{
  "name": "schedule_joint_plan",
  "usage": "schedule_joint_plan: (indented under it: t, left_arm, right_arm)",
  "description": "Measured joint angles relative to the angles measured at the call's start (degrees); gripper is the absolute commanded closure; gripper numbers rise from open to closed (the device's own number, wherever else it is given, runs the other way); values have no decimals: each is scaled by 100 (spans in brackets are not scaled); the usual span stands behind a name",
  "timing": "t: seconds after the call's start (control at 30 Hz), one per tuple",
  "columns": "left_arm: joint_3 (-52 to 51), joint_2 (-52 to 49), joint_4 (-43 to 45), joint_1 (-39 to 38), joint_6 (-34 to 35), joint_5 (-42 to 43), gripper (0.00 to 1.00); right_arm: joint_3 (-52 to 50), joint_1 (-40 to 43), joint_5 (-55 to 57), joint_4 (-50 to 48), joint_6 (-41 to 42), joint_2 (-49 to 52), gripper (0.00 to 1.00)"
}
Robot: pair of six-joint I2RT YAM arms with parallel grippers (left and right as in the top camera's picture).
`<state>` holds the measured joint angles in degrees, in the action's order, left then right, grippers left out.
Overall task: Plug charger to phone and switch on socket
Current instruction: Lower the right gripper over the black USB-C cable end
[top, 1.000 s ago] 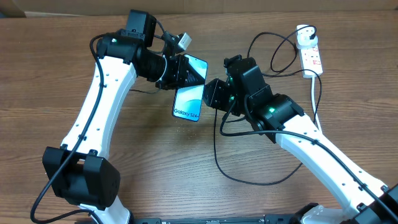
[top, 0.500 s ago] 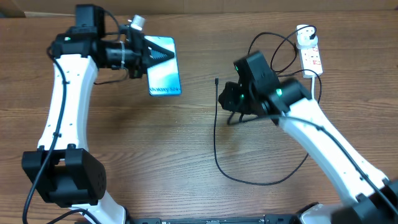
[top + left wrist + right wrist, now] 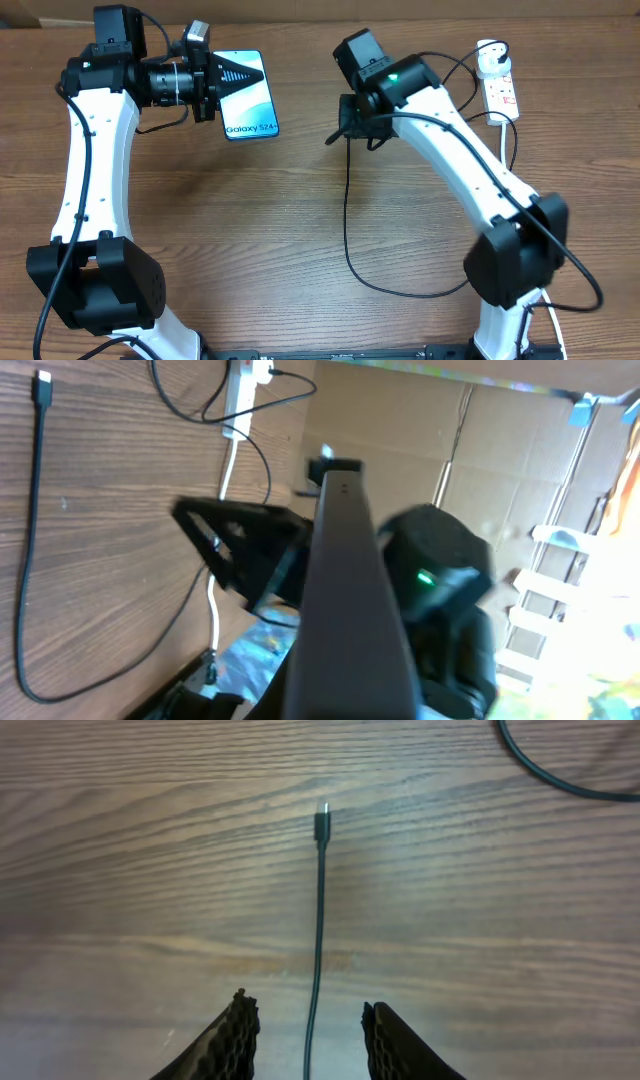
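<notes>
Starting at the left of the brown wooden table (image 3: 200,230): left gripper (image 3: 255,76) clamped shut on the upper end of a slim rectangular smartphone (image 3: 250,112) with black edges and a pale blue-to-white screen reading "Galaxy S24+". Seen screen-up from overhead, over the far left part of the table, well apart from everything else. Seen edge-on in the left wrist view as a dark bar up the middle, with one black triangular finger (image 3: 235,540) to its left. Lifted clear off the wood.

Moving right to the middle: a long thin black charger cable (image 3: 346,220) lying on the wood. Running straight toward the near edge from its small black plug tip (image 3: 322,820), then curling right near the front of the table and passing out of sight behind the right arm. Plug tip loose and flat on the table, well apart from the smartphone.

Hovering over that straight stretch: right gripper (image 3: 306,1015), partly open and holding nothing. Ribbed black fingertips (image 3: 238,1030) on either side of the cable, clear of it, with the plug tip just beyond them.

Ending at the far right: a white elongated power strip (image 3: 503,92) with small red switches. Fitted at its far end with a round white adapter (image 3: 489,60), black cable looping away from it to the left. Trailing a thick white cord (image 3: 508,160) from its near end. Switch positions too small to tell.
</notes>
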<state>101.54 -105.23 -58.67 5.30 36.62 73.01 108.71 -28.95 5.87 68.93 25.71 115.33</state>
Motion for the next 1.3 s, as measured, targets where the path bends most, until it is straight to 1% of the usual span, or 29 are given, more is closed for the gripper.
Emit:
schedule_joint_plan:
  t: [0.13,0.17,0.3,0.57,0.77,0.9,1.07,1.3]
  left_arm:
    - [0,0,157,46,345,11,96]
    - [0,0,201,59,407,11,96]
    - [-2,0,332,149,549,-17,96]
    - [-2,-103,341,188,544,-68,96]
    - [-2,-734,343,181,505,118,96]
    - [-4,-1156,293,177,321,352,96]
    - [-15,-1224,186,144,146,474,96]
    - [-15,-1224,168,105,24,520,96]
  right_arm:
    - [0,-15,72,-245,-59,297,66]
    - [0,-24,92,-308,-76,350,68]
    - [0,-85,190,-566,-142,557,70]
    - [0,-151,251,-804,-184,835,72]
    - [0,-151,262,-850,-197,1099,73]
    - [0,-151,361,-855,-210,1370,74]
    - [-2,-151,468,-885,-302,1609,74]
    - [-13,-151,509,-1198,-540,1641,73]
